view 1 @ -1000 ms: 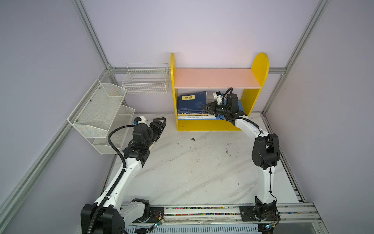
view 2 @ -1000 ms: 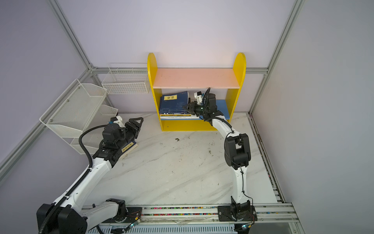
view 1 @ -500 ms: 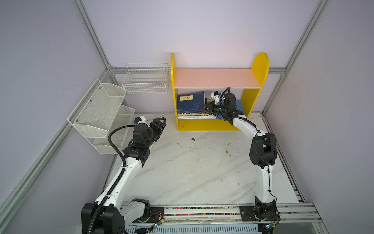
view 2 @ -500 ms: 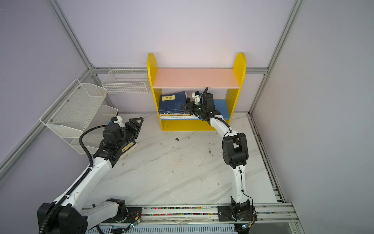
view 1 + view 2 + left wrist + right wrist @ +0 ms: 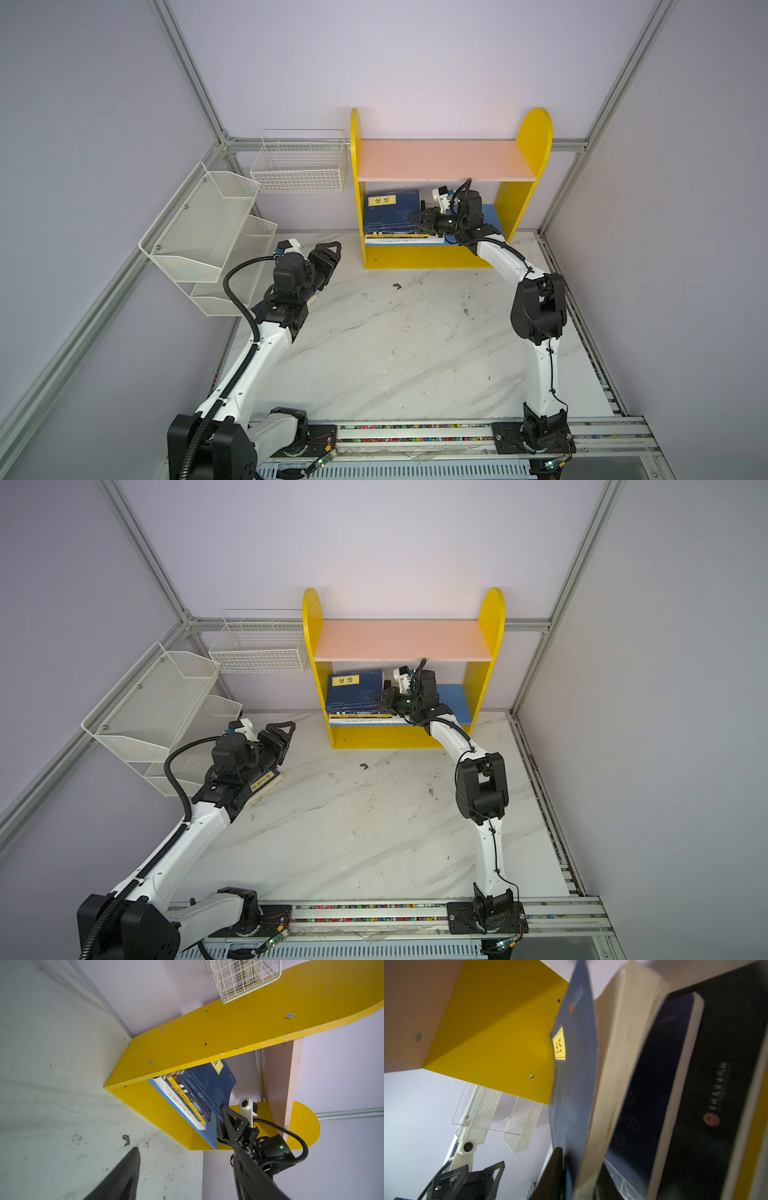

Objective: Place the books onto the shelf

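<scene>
The yellow shelf (image 5: 432,259) (image 5: 399,737) stands at the back with a pink upper board (image 5: 444,160) and a blue lower board (image 5: 496,216). Several books (image 5: 395,235) lie stacked on the blue board. My right gripper (image 5: 419,218) (image 5: 380,698) (image 5: 579,1163) reaches in from the right. Its jaws sit close on either side of the top navy book (image 5: 392,208) (image 5: 209,1082) (image 5: 575,1064), holding that edge raised off the stack with the cover bowed. My left gripper (image 5: 328,259) (image 5: 282,739) (image 5: 185,1153) hangs open and empty. Under that arm another navy book (image 5: 268,781) lies on the table.
A white mesh tiered rack (image 5: 203,232) stands at the left wall, and a white wire basket (image 5: 299,166) hangs beside the shelf. The marble table (image 5: 395,353) carries small bits of debris (image 5: 397,285). A rail runs along the front edge.
My right gripper has pushed a little further left into the shelf with the navy book. The left arm has not moved.
</scene>
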Controlling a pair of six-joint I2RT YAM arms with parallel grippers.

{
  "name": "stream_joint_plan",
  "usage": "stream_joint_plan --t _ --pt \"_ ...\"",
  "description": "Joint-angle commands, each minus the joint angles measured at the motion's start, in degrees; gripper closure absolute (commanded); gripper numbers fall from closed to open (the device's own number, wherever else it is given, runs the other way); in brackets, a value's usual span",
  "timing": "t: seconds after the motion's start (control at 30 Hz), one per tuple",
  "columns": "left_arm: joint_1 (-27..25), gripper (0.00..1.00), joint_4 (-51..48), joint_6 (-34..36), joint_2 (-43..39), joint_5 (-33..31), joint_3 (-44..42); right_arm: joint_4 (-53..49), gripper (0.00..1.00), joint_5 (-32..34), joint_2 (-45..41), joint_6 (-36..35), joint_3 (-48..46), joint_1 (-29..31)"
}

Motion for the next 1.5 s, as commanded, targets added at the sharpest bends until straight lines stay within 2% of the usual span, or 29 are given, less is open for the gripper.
stream_joint_plan --t 0.0,0.07,0.3,0.63,0.87,0.9,0.93,0.97,1.17,1.23,1.37,1.47 --pt "0.32 0.3 2.78 0.38 0.46 1.31 -2.76 -3.49 0.7 2.07 1.25 -3.57 3.35 0.39" --pt "0.32 0.3 3.12 0.2 0.86 1.5 -2.76 -4.88 0.64 4.35 0.54 -4.61 3.67 0.48" --pt "0.32 0.3 3.88 -0.5 1.53 2.02 -3.05 -11.3 0.56 11.05 -0.78 -8.87 6.35 1.04" --pt "0.32 0.3 4.45 -1.2 1.44 2.39 -3.94 -24.97 0.39 25.57 0.3 -17.46 14.44 4.39" --pt "0.32 0.3 4.39 -1.73 0.14 2.23 -5.52 -28.81 0.21 33.49 0.12 -20.09 16.53 6.14" --pt "0.32 0.3 4.34 -1.73 -0.21 2.06 -5.77 -29.17 0.17 34.85 0.02 -20.38 16.54 6.4" --pt "0.32 0.3 4.14 -1.73 -0.56 1.91 -5.9 -29.39 0.04 36.15 -0.18 -20.74 16.44 6.68" --pt "0.32 0.3 4.11 -1.73 -0.74 1.86 -6.04 -29.36 0.03 36.76 -0.39 -21.02 16.28 6.91" --pt "0.32 0.3 3.52 -1.64 -1.46 1.85 -6.81 -24.96 0.03 37.75 -3.11 -21.15 11.78 7.08" --pt "0.32 0.3 3.37 -1.64 -1.72 1.8 -7.13 -21.51 0.03 36.86 -5.75 -22.02 7.52 7.1" --pt "0.32 0.3 3.02 -1.64 -2.44 1.6 -7.79 -12.05 0.03 31.47 -12.98 -28.4 -4.42 7.05" --pt "0.32 0.3 2.89 -1.56 -2.71 1.25 -8.12 -7.33 0.03 31.86 -17.84 -31.13 -12.38 7.06"
